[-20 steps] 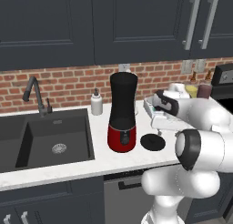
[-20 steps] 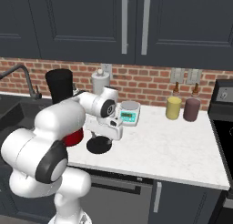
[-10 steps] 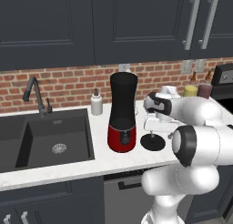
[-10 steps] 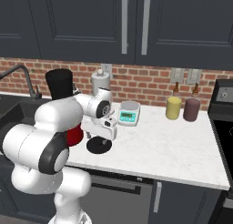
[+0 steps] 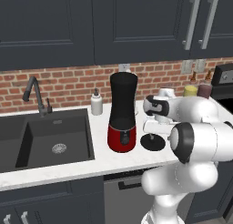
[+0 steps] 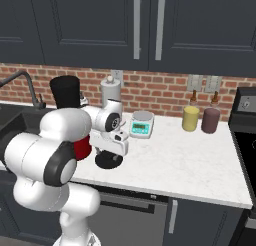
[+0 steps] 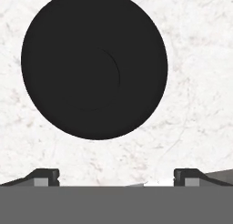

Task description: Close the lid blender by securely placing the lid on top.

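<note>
The lid (image 7: 94,63) is a flat black disc lying on the white counter, close below my hand; it also lies to the right of the blender as the lid (image 5: 152,142) and under the hand as the lid (image 6: 108,161). The blender (image 5: 123,113) stands upright, a tall black jar on a red base, with its top uncovered; part of the blender (image 6: 66,95) shows behind my arm. My gripper (image 7: 116,175) hangs just above the lid, pointing down, jaws wide open and empty. The gripper (image 5: 151,127) is right of the blender's base.
A sink (image 5: 50,139) with a faucet (image 5: 35,95) lies left of the blender, a white soap bottle (image 5: 96,102) behind it. A small scale (image 6: 142,125), a yellow jar (image 6: 190,118) and a dark jar (image 6: 210,120) stand toward the back right. A stove edge (image 6: 245,140) is far right.
The hand has come down and slightly left, closer to the lid. The jaws stay open. Lid and blender have not moved.
</note>
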Robot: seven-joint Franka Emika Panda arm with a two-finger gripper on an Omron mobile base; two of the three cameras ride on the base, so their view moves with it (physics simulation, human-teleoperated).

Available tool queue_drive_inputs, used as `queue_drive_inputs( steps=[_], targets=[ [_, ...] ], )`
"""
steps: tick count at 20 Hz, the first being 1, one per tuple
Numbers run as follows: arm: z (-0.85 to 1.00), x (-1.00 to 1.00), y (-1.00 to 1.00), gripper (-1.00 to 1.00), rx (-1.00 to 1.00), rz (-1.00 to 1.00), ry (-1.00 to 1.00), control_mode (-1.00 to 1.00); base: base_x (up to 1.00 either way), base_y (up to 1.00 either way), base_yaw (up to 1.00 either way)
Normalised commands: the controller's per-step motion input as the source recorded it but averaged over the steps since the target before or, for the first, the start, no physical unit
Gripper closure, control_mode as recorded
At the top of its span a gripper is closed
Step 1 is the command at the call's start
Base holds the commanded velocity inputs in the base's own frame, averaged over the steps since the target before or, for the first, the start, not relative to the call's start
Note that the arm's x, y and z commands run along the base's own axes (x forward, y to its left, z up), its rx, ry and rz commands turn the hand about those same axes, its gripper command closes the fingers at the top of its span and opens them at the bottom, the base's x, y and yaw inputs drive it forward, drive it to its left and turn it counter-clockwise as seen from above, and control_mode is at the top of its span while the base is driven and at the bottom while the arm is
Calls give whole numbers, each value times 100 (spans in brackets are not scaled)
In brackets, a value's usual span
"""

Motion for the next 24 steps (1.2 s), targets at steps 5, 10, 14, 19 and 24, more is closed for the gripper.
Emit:
queue_drive_inputs(
  steps=[5, 10, 14, 19, 24],
  targets=[
    [-8, 6, 0, -100, 0, 0, 0, -100, 0, 0, 0],
    [-13, 9, 0, -100, -2, 0, -6, -100, 0, 0, 0],
    [-16, 19, 0, -100, -7, 0, -7, -100, 0, 0, 0],
    [-15, 18, 0, -100, -6, 0, -4, -100, 0, 0, 0],
    [-14, 7, 1, -100, -2, 0, -1, -100, 0, 0, 0]
  ],
)
